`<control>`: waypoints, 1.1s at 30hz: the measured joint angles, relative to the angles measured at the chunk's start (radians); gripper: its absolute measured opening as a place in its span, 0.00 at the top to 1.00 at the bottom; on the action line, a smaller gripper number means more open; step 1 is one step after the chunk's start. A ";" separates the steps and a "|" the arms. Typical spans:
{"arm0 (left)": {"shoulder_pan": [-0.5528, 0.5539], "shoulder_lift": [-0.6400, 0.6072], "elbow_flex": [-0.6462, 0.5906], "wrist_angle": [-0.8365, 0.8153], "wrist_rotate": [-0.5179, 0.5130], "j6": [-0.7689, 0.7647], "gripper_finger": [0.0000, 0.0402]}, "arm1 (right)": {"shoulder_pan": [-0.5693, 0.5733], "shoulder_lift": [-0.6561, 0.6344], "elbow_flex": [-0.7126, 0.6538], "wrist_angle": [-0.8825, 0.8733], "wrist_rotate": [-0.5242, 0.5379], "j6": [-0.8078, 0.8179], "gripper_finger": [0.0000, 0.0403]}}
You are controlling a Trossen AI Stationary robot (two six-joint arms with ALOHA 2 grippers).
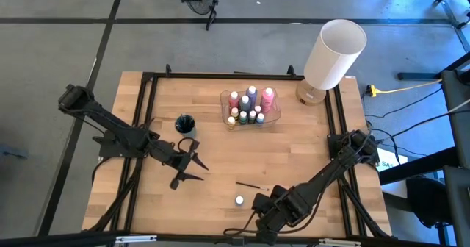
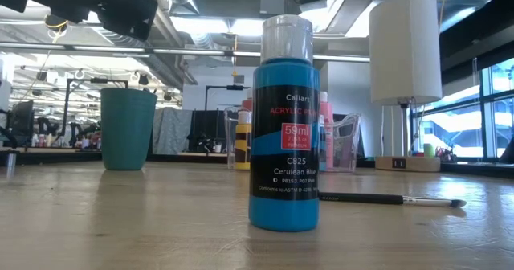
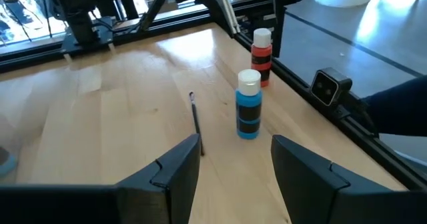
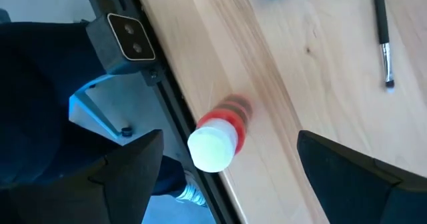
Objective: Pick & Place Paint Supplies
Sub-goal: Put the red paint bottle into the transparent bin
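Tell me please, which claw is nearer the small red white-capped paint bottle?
Right. The open right claw hovers directly over the small red white-capped paint bottle at the table's near edge; the open left claw hangs farther off, across the wooden table.

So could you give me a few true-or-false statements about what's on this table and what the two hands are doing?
1. The blue paint bottle stands upright. True.
2. The left hand grips the paintbrush. False: it is empty, and the brush lies loose on the table.
3. The right hand is open above a red bottle. True.
4. The teal cup lies tipped over. False: it stands upright.
5. The clear bin holds several paint bottles. True.
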 joint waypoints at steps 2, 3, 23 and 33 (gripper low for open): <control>0.004 0.000 0.000 0.000 0.001 0.000 0.55 | 0.000 0.000 0.000 0.001 0.000 -0.008 0.14; 0.006 0.000 0.000 0.000 0.001 0.000 0.55 | 0.000 0.000 0.000 0.001 0.000 -0.014 0.14; 0.010 0.000 0.000 -0.004 0.007 0.027 0.55 | 0.001 0.008 0.001 -0.018 0.004 -0.062 0.14; 0.009 0.000 0.000 -0.008 0.055 0.026 0.55 | 0.000 0.045 0.000 -0.037 -0.030 -0.126 0.14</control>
